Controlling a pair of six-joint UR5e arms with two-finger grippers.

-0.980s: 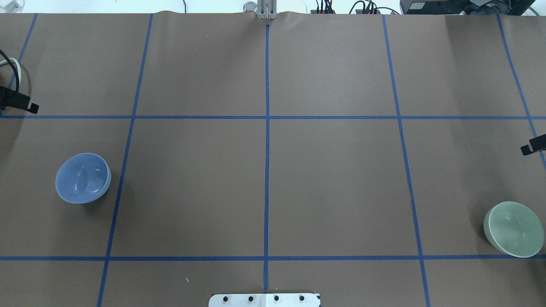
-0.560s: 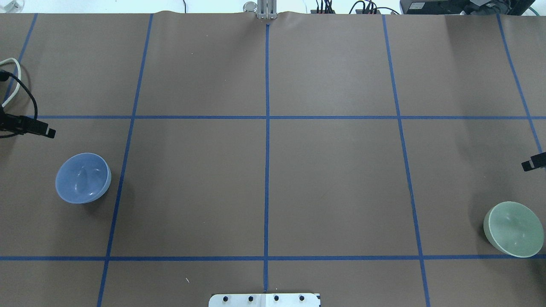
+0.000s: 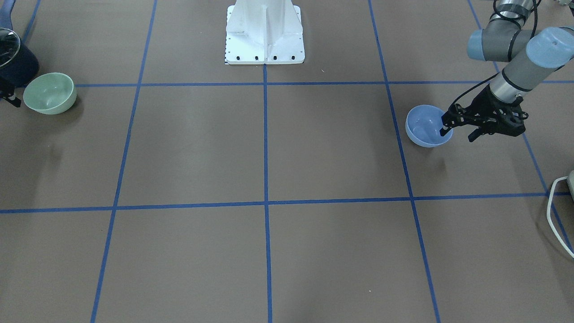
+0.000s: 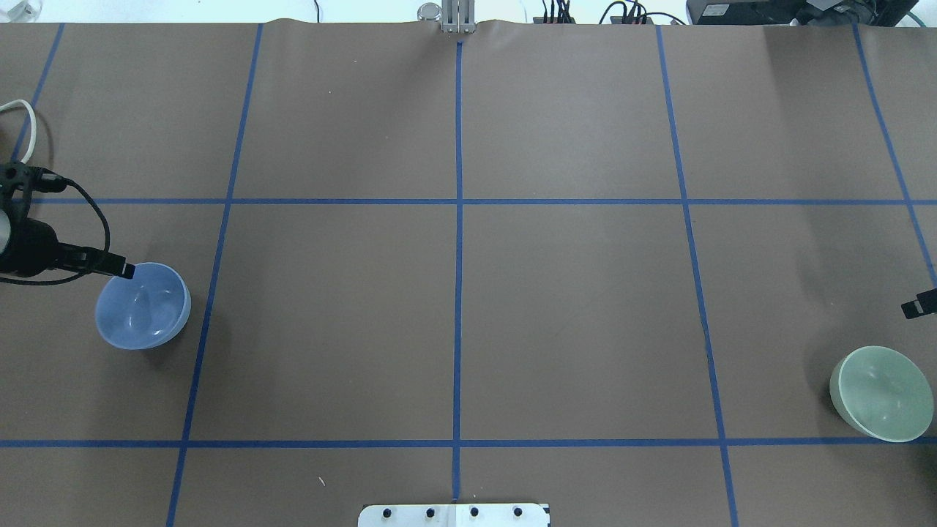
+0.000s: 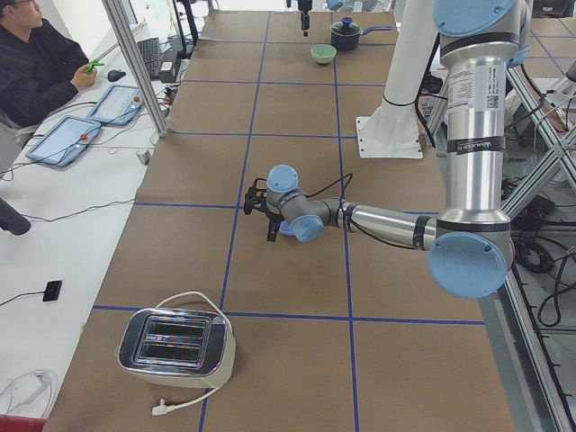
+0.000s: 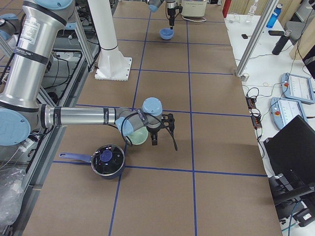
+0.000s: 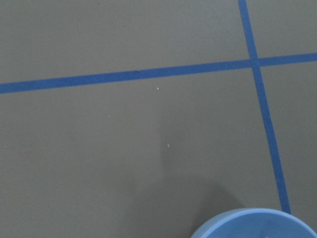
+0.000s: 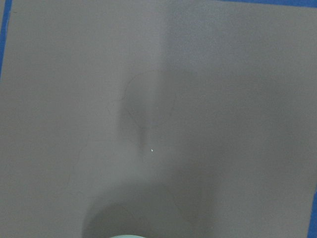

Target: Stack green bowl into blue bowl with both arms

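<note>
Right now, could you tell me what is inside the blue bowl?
The blue bowl looks empty. A finger of the left gripper covers a small patch at its rim.

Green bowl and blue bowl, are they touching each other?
Apart. The overhead view shows the blue bowl far left and the green bowl far right, table between.

Right pincer [image 4: 920,304] mostly cut off at overhead edge.
</note>
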